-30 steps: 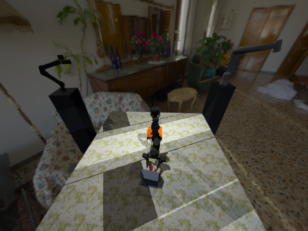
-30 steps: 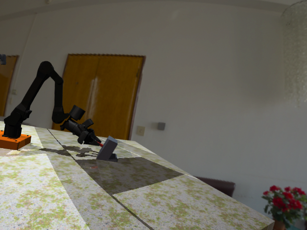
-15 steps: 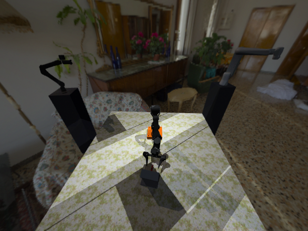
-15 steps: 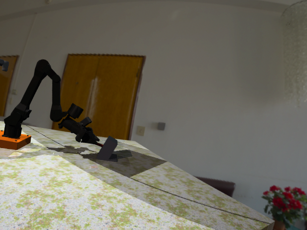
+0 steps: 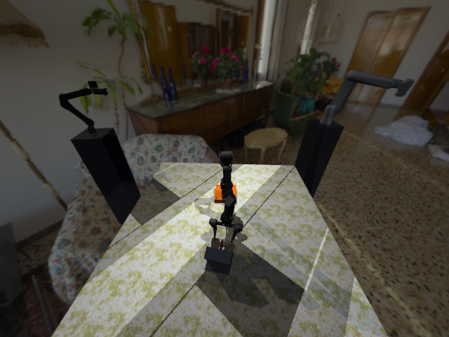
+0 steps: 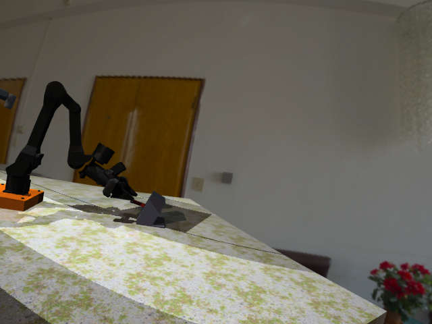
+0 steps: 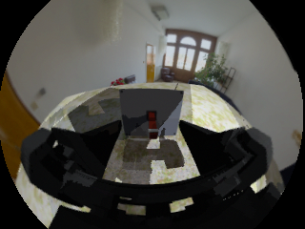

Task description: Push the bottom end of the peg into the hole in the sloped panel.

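The red peg (image 5: 221, 244) (image 6: 138, 203) (image 7: 152, 125) is at the sloped panel (image 5: 218, 258) (image 6: 150, 210) (image 7: 133, 107), with its far end in the hole and the rest sticking out of the face towards your robot. It leans along the tilt of the hole, its outer end clear of the table (image 5: 144, 268) (image 6: 209, 272) (image 7: 202, 100). You can make out flat sides on it in the wrist view, but you cannot tell from here whether it has reached the bottom.

Your gripper (image 5: 223, 239) (image 6: 134, 197) (image 7: 151, 122) is spread wide in front of the panel, holding nothing. Its two fingers stand on either side of the peg's line, apart from the peg in the wrist view, and they point down towards the panel's face.

Behind the gripper, on the robot's side of the panel, your black arm (image 5: 226, 177) (image 6: 40, 127) arches up from its orange base (image 5: 217, 197) (image 6: 34, 201). The panel throws a shadow on the table beyond it. Well back from the panel, past the base, you have a floral-covered chair (image 5: 163, 148) and a pale stool (image 5: 266, 137), with a dark pedestal (image 5: 104, 159) carrying another arm (image 5: 76, 96) nearer the chair.
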Robot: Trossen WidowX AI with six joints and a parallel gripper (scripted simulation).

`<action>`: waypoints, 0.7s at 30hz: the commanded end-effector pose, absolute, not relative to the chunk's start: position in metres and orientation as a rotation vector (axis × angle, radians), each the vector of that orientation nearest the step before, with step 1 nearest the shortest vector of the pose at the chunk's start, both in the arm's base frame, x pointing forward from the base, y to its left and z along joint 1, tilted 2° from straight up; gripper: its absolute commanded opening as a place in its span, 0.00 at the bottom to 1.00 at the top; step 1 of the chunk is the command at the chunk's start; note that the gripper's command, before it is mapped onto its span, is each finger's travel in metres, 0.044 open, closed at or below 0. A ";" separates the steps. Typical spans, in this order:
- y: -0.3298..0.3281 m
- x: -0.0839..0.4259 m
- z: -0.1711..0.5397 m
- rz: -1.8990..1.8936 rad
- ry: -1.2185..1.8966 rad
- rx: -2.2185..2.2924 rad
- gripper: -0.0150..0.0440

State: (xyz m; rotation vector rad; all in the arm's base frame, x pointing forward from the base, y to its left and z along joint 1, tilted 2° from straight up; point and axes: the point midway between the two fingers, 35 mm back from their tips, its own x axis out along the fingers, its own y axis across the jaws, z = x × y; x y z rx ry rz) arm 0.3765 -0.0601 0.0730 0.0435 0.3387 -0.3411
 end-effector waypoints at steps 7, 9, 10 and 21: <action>-0.057 0.368 0.078 -0.344 0.336 0.047 1.00; -0.056 0.367 0.079 -0.344 0.336 0.047 1.00; -0.056 0.366 0.079 -0.343 0.336 0.047 1.00; -0.052 0.358 0.084 -0.343 0.336 0.047 1.00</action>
